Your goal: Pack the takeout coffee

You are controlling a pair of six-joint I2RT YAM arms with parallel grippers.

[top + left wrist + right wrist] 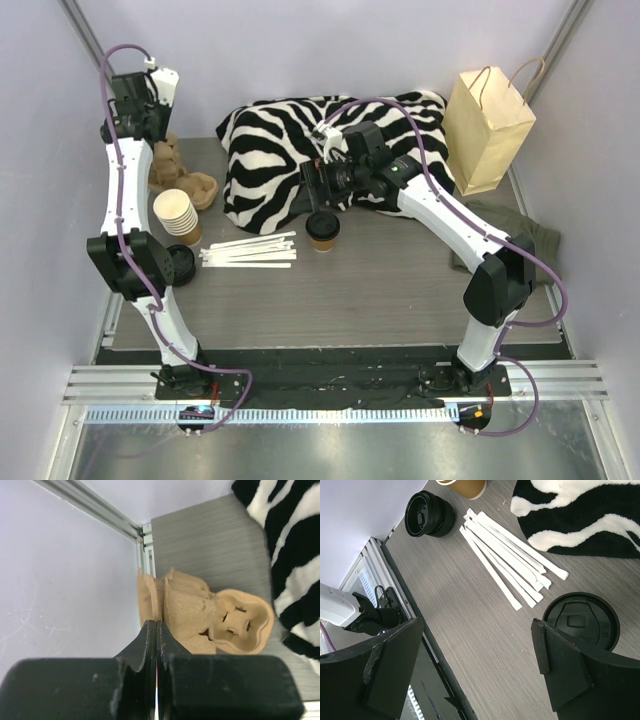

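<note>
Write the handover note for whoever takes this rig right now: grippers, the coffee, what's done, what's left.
Left gripper: shut, holding the pulp cup carrier at far left.
Right gripper: open, empty, close above the takeout coffee.
Coffee: lidded, upright, mid-table. Paper bag stands far right.
Done: nothing packed, cup not gripped.
Left: grip the cup and pack it, probably into the bag.
</note>
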